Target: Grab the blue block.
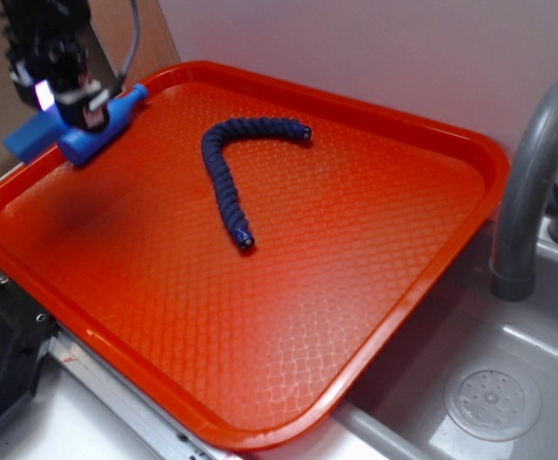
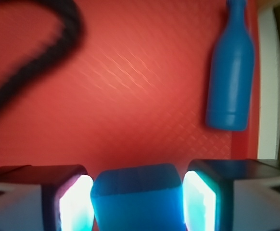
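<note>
The blue block (image 2: 138, 204) sits between my gripper's (image 2: 137, 192) two fingers, with the glowing pads (image 2: 75, 204) pressed against both of its sides. In the exterior view the gripper (image 1: 65, 113) hangs over the far left corner of the orange tray (image 1: 375, 287). The block (image 1: 28, 137) sticks out to the left below the fingers and appears lifted off the tray. The blue bottle-shaped piece (image 1: 102, 129) lies on the tray just beside the gripper. It also shows in the wrist view (image 2: 231, 72) at the right, apart from the fingers.
A dark navy braided rope (image 1: 229, 172) lies bent in the middle of the tray; it also shows in the wrist view (image 2: 39, 57). A grey faucet (image 1: 528, 182) and a sink with a drain (image 1: 495, 402) are to the right. The tray's raised rim runs close to the gripper.
</note>
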